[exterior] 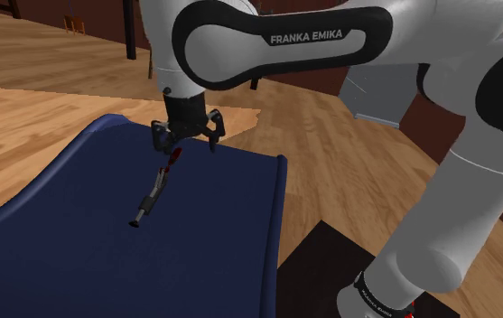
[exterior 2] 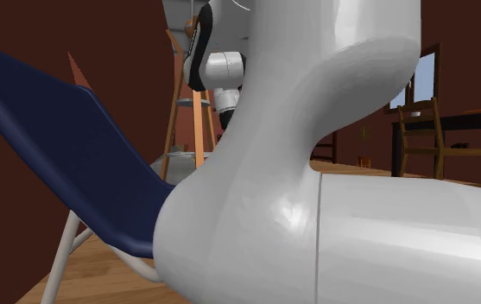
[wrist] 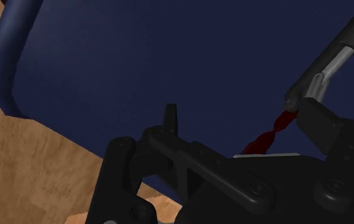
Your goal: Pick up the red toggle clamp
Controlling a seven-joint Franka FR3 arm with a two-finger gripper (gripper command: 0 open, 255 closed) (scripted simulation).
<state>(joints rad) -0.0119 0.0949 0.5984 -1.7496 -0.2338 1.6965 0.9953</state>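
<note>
Claw (exterior: 186, 144) spread astride red end of toggle clamp (exterior: 157, 185), long axis and grey tip toward shoulder view's lower left.

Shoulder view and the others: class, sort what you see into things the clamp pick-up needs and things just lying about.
Job: red-handled toggle clamp; open tool at its red end; blue seat it lies on.
Lying about: wooden floor; wooden chair.
</note>
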